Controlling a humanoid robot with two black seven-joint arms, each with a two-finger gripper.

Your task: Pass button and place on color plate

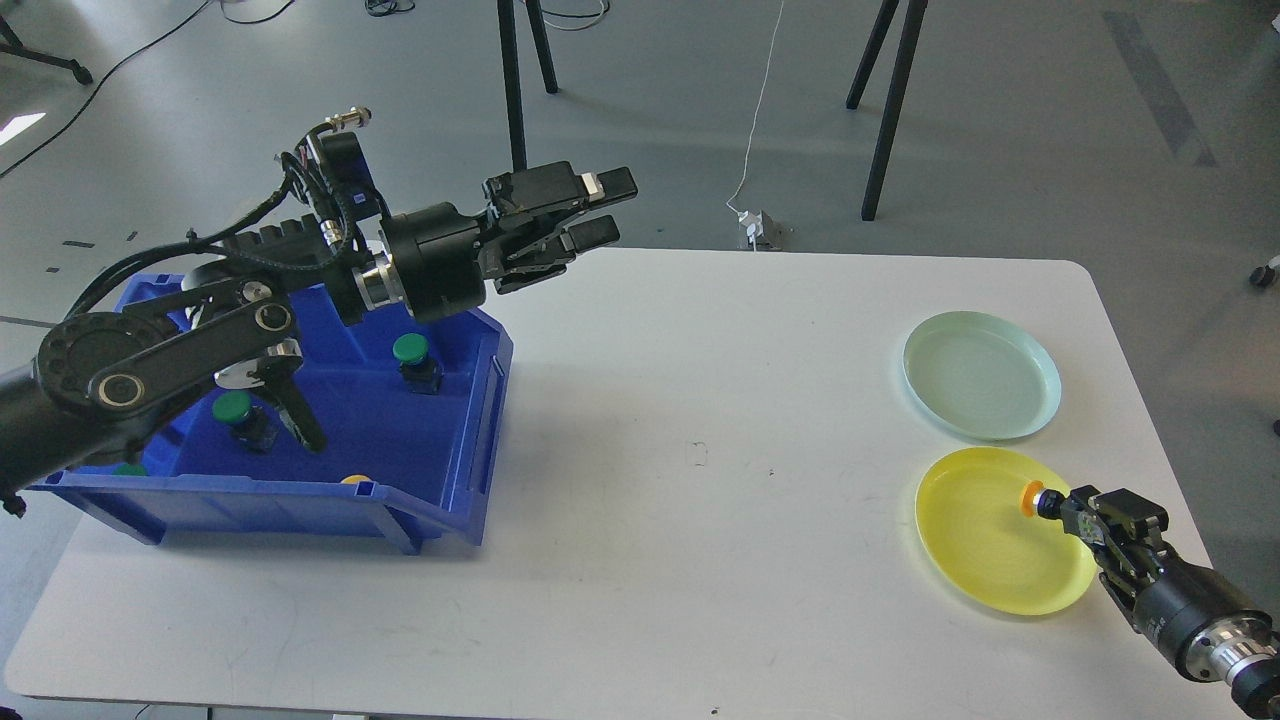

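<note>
A: Status? Where's the button?

B: Orange-capped button (pixel 1030 497) is in my right gripper (pixel 1052 507), fingers clamped on its dark body, cap pointing left. It's over the yellow plate (pixel 975 560), near the plate's right side. Can't tell if it's touching the plate or just above it.

A: Risks from here?

B: Main one imo: button's held sideways, so if I let go w/ any height it could roll on the curved dish and slide off toward the rim. Also I'm close to the plate's right edge, so a nudge from the fingers on the way out could shove or tip the plate. Pale green plate (pixel 980 375) sits just behind, so a bounce could end up in the wrong color.

A: Arm poses?

B: Right arm comes in low from the bottom-right corner, wrist angled up-left toward the plate. Left arm is raised over the blue bin (pixel 470 440), elbow folded low, left gripper (pixel 590 215) stretched out to the right above the table's (pixel 700 450) back edge, fingers apart, holding nothing.

A: Bin contents?

B: Green-capped buttons (pixel 411 349) inside, plus a bit of yellow at the front wall, mostly hidden.
</note>
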